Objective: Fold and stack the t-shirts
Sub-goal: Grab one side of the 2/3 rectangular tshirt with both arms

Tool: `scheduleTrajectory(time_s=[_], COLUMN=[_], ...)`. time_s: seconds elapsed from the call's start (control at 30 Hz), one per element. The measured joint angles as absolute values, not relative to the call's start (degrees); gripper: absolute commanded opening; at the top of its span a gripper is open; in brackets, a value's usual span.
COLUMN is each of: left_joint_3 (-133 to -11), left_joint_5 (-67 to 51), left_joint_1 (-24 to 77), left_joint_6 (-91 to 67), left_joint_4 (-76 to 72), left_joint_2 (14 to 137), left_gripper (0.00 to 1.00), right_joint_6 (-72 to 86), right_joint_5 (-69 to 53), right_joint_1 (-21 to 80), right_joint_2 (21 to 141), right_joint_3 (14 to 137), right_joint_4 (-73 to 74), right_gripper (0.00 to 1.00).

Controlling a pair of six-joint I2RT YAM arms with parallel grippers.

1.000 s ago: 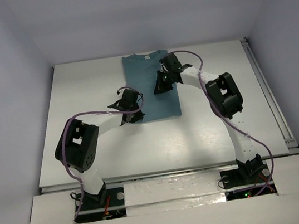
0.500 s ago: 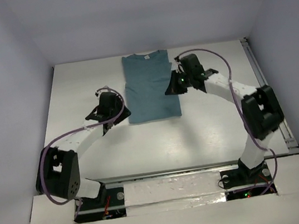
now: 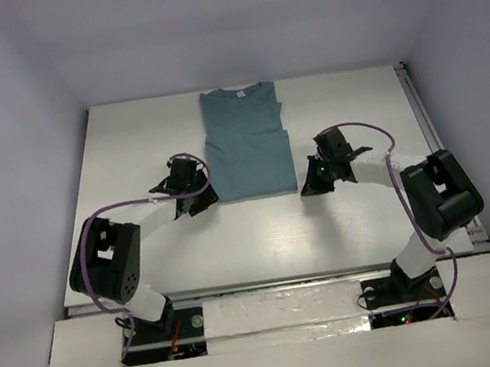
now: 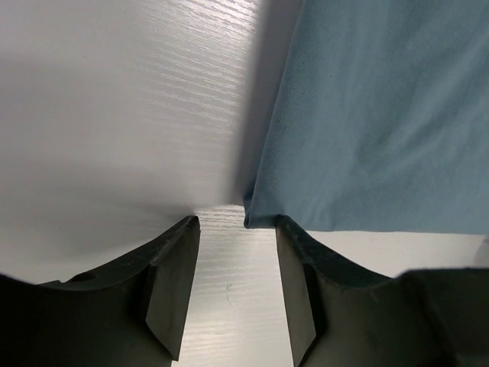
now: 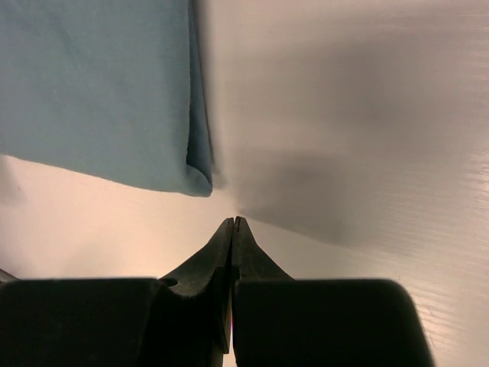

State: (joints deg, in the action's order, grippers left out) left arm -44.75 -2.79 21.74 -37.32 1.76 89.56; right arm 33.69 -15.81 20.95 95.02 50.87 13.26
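Teal t-shirt (image 3: pixel 246 142) lies folded into a narrow strip at far-centre of worktop (image 3: pixel 130 154), long axis near-to-far, collar far. At its near-left corner the left claw (image 3: pixel 196 197) is spread, empty. The right claw (image 3: pixel 311 183) is pressed together, empty, just right of near-right corner. Both look equally close and nothing blocks either.

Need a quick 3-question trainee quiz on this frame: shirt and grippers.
1. True or false: the right gripper is shut and holds nothing.
2. The left gripper sits at which corner of the folded teal t-shirt? A near left; B far right; C near right.
3. Fill in: the left gripper's jaws stand ___.
Key: 1 true; 2 A; 3 open.
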Motion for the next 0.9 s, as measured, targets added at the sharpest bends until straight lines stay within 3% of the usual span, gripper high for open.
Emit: scheduleTrajectory(time_s=[0.03,0.1,0.13,0.23,0.4,0.63,0.9], left_joint_3=[-44.64,-44.49,-44.36,-44.21,-44.18,-44.18,-44.18], left_joint_5=[-2.74,-2.57,-2.50,-2.33,-2.22,-2.17,-2.59], left_joint_1=[21.74,21.74,21.74,21.74,21.74,21.74,21.74], left_joint_6=[-37.26,-37.28,-37.32,-37.32,-37.41,-37.39,-37.63], left_joint_4=[1.72,1.39,1.19,0.86,0.43,-0.69,-1.45], left_joint_2=[89.56,89.56,89.56,89.65,90.13,90.70,91.31], left_gripper=[0.42,0.41,0.41,0.33,0.26,0.21,0.12], right_joint_6=[33.76,34.22,34.41,34.44,35.68,39.24,41.19], right_joint_5=[-15.59,-15.22,-15.03,-14.92,-16.91,-20.32,-19.44], right_joint_1=[20.84,20.84,20.84,20.84,20.69,20.21,19.84], right_joint_2=[94.85,93.54,92.42,89.82,92.14,98.72,99.44], right_joint_3=[50.74,50.22,49.80,49.58,49.58,50.87,50.22], right_joint_4=[13.21,13.21,13.21,12.64,9.32,3.33,1.61], right_gripper=[0.06,0.31,0.54,0.72,0.71,0.50,0.38])
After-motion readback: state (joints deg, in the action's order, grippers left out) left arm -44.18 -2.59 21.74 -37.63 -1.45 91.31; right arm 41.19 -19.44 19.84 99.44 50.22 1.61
